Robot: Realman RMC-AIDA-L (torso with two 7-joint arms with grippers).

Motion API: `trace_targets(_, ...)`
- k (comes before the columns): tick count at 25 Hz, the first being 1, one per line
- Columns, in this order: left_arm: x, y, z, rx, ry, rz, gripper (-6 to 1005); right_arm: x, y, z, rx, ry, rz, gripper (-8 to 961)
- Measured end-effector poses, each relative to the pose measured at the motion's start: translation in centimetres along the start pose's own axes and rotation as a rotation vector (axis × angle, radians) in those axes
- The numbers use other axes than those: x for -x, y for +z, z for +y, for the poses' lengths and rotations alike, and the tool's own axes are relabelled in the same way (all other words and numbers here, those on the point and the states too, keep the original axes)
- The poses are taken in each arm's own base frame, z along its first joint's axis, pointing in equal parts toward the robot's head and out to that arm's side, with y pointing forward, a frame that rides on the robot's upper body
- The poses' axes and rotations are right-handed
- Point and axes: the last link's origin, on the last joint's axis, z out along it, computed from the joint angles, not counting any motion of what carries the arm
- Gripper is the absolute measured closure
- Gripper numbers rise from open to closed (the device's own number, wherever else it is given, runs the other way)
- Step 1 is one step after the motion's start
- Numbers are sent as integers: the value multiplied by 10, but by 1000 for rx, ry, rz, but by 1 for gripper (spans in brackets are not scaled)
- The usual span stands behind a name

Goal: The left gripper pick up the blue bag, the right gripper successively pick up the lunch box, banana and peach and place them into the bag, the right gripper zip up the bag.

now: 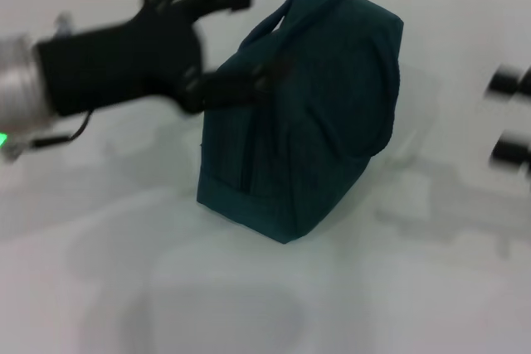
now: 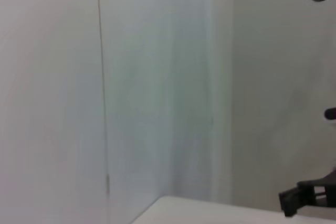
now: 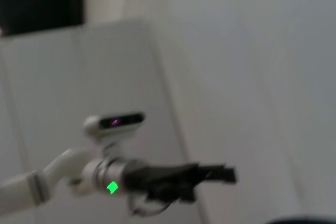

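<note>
**Q:** Head view first: where is your left gripper?

**Me:** My left gripper (image 1: 236, 43) reaches in from nine o'clock, up off the table (image 1: 99, 230). Its fingers are spread wide: one points toward the wall above, the lower one is in the air above the blue bag (image 1: 303, 113), near a loop handle. Nothing is pinched between them.

**Q:** And the bag?

**Me:** It stands at the middle of the table, leaning, its top toward twelve o'clock. It looks closed from here.

**Q:** Your right gripper?

**Me:** Only blurred dark tips of my right gripper (image 1: 510, 118) show at three o'clock, well apart from the bag. It is open.

**Q:** The wrist views?

**Me:** My right wrist camera sees the left gripper (image 3: 210, 174) farther off, green light on its cuff. My left wrist camera shows mostly wall.
</note>
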Motion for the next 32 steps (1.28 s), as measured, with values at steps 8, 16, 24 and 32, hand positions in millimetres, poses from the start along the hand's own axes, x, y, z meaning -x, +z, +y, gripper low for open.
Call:
trace_targets(8,82,-59,17,-4,-109,-68,105,-48,17,20,49,18,196,80)
trace_targets(16,146,-88,31,-111,-199,-132,104,-98,16,22,-94,76,281,82)
trace_targets(24,158,-99,38,-130,-231,-172,104,-110,14,22,-144,95,291,83)
trace_targets(32,158,-100,40,-125,-235,-167,104,-111,13,22,-147,86,291,84)
